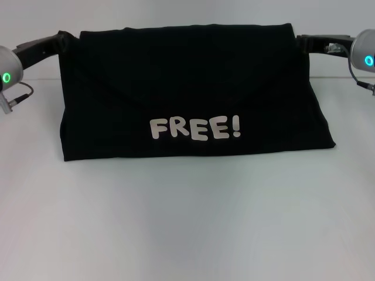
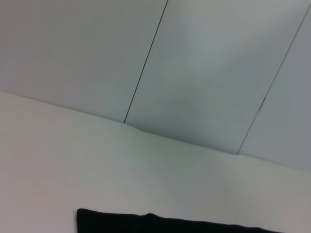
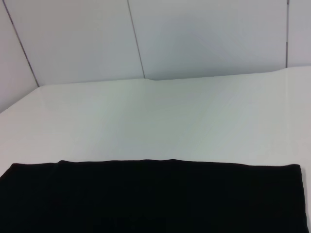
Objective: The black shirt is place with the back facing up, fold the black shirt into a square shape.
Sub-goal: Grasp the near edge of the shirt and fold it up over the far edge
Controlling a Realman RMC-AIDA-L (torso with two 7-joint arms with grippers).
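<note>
The black shirt (image 1: 187,88) hangs from my grippers over the white table (image 1: 187,222), folded into a wide band with a flap lying over its upper half. White "FREE!" lettering (image 1: 195,127) faces forward near its lower edge. My left gripper (image 1: 65,38) is at the shirt's upper left corner and my right gripper (image 1: 302,41) at its upper right corner, both dark against the cloth. The left wrist view catches only a strip of the shirt's edge (image 2: 170,225). In the right wrist view a straight folded edge of the shirt (image 3: 155,194) spans the picture.
Bare white table surface (image 1: 176,234) stretches in front of the shirt and to both sides. A grey panelled wall (image 3: 194,34) rises behind the table's far edge (image 3: 155,79).
</note>
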